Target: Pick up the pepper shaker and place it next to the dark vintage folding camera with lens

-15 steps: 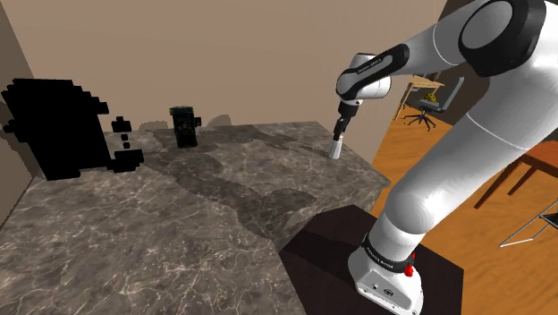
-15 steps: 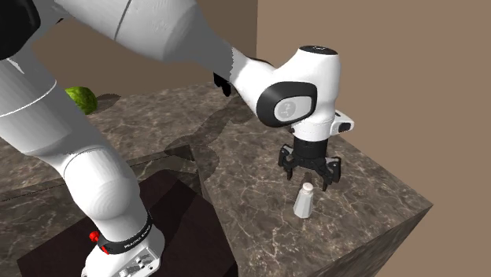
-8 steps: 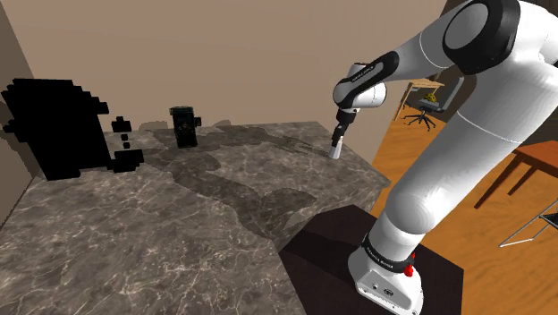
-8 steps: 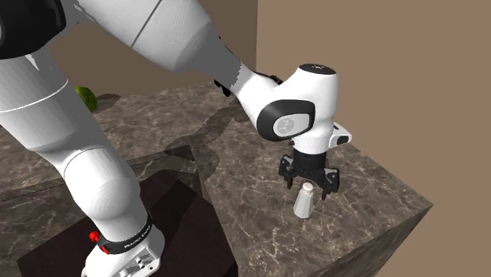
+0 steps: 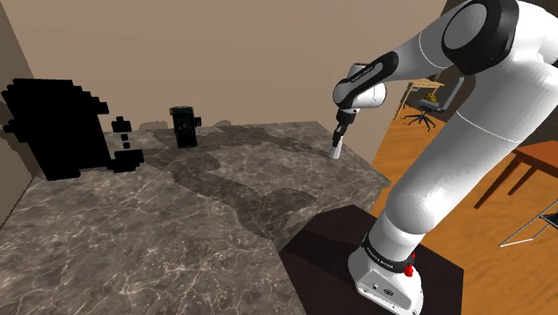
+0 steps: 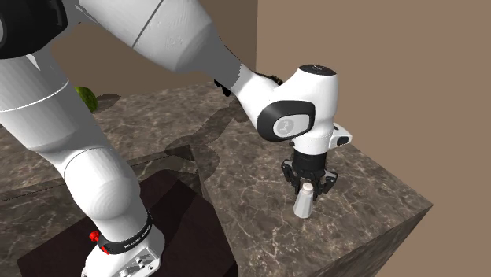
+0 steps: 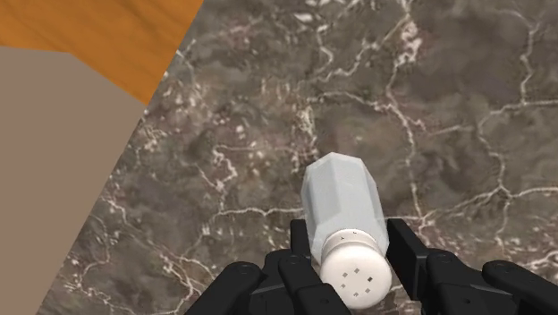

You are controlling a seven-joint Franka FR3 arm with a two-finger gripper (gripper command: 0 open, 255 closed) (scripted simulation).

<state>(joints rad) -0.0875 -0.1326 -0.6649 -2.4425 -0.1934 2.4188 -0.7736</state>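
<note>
Hand (image 6: 308, 187) points straight down over the shaker (image 6: 304, 203), with both fingers (image 7: 302, 243) pressed against its neck just under the cap, so it is clamped on the shaker. The shaker is pale grey-white with a faceted body and a round white cap with small holes. It stands upright with its base on the surface (image 6: 378, 189).

In the shoulder view the shaker (image 5: 335, 149) is at about 2 o'clock from the middle of the surface (image 5: 179, 206), close to the edge. The hand (image 5: 338, 136) is right at its 12 o'clock. The surface is dark marble with pale veins.

The camera (image 5: 184, 125) is a dark upright box well apart from the shaker, at roughly 9 o'clock from it in the shoulder view, near the back wall. A blocky black area (image 5: 54, 125) lies at 9 o'clock from the camera.

The white arm (image 5: 465, 134) rises from the dark stand (image 5: 313, 255) at 5 o'clock in the shoulder view. Orange wood floor (image 5: 447, 179) lies past the surface edge, at 3 o'clock from the shaker.

In the second exterior view a green round thing (image 6: 86, 100) sits at 10 o'clock on the surface, far from the shaker and partly behind the arm. A tan wall (image 6: 378, 63) stands behind.
</note>
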